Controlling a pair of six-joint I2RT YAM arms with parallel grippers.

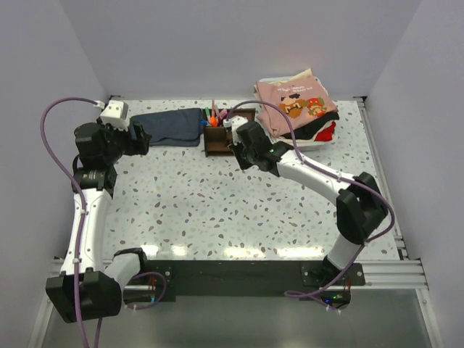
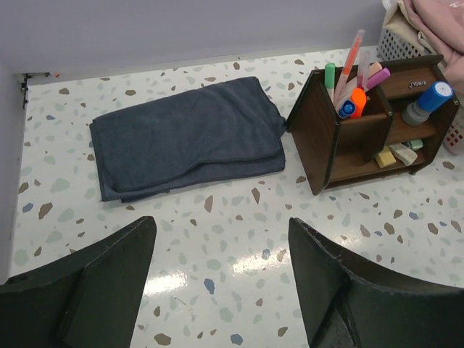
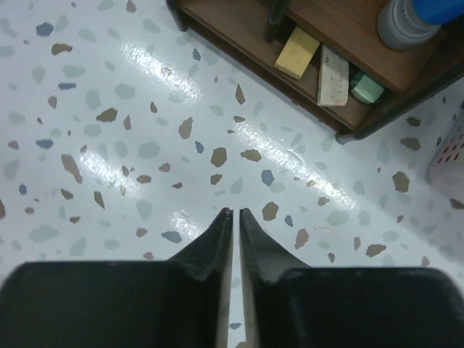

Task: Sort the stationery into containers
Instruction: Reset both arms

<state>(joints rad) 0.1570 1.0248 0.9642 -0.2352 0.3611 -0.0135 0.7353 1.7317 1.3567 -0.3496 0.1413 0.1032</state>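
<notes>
A: Anything left loose?
B: None visible: pens [image 2: 355,72], erasers [image 2: 391,156] and bottle [image 2: 428,101] sit in the organiser [image 2: 319,138], twelve o'clock on the table [image 1: 217,210].
A: Pincers?
B: The left pincer [image 2: 221,239] is spread, the right pincer [image 3: 233,217] pressed together; both are empty.

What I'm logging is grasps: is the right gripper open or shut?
Shut and empty: the right gripper shows its fingertips almost touching, with nothing between them.
</notes>
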